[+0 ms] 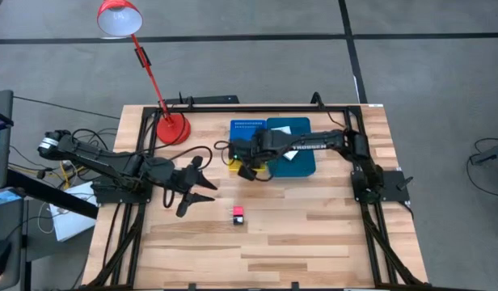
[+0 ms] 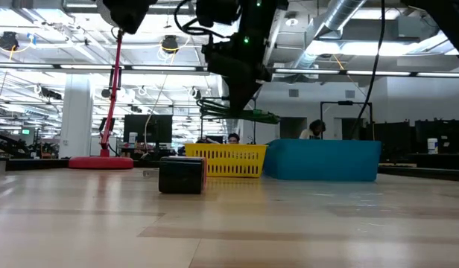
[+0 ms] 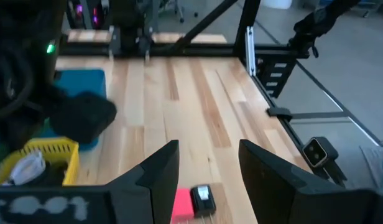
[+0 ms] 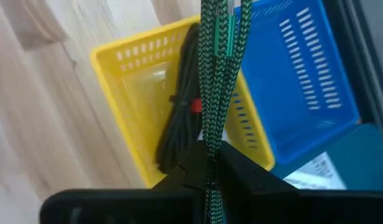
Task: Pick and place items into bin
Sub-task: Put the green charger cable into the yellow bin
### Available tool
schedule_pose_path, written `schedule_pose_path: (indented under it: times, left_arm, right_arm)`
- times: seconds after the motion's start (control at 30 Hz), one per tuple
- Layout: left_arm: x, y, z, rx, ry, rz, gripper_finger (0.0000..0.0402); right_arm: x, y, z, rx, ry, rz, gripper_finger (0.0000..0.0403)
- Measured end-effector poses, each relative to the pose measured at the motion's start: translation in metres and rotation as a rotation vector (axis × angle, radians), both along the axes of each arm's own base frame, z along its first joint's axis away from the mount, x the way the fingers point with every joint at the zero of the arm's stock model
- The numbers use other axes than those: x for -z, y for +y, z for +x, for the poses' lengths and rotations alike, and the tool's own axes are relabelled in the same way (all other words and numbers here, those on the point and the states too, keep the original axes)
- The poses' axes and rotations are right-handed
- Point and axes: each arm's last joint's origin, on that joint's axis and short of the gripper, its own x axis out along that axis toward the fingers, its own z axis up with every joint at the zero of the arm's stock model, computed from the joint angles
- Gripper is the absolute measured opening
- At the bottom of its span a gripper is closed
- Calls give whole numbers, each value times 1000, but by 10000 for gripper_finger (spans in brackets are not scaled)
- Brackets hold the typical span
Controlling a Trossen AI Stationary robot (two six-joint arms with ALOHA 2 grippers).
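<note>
Carrying a green braided cable [image 4: 211, 74] pinched in the right hand [image 4: 210, 163] above the yellow basket [image 4: 126, 93] (black cables [image 4: 179, 124] already inside), release comes next, while the left hand [image 3: 207, 171] waits partly open near the red-pink block [image 1: 238, 214].

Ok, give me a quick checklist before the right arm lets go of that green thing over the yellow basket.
1. Right hand shut on the green braided cable: ok.
2. Cable above the yellow basket, not the blue basket: ok.
3. Room in the yellow basket beside the black cables: ok.
4. Cable clear of the basket rim: ok in the low view.
5. Left hand open, away from the baskets: ok.
6. Red-pink block left on the table: not ok, not yet binned.
</note>
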Motion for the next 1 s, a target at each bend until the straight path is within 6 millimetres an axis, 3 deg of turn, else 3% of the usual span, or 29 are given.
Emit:
schedule_pose_path:
  times: [0.3, 0.67, 1.0]
  left_arm:
    - [-12, -1, 3, 28, -150, 70, 155]
    - [-16, -1, 4, 35, -201, 140, 155]
    - [-15, -1, 4, 29, -198, 133, 155]
  right_arm:
    - [3, -18, 5, -141, -4, 34, 10]
    - [1, -30, 8, -212, -48, 94, 11]
    - [2, -28, 8, -214, -47, 108, 88]
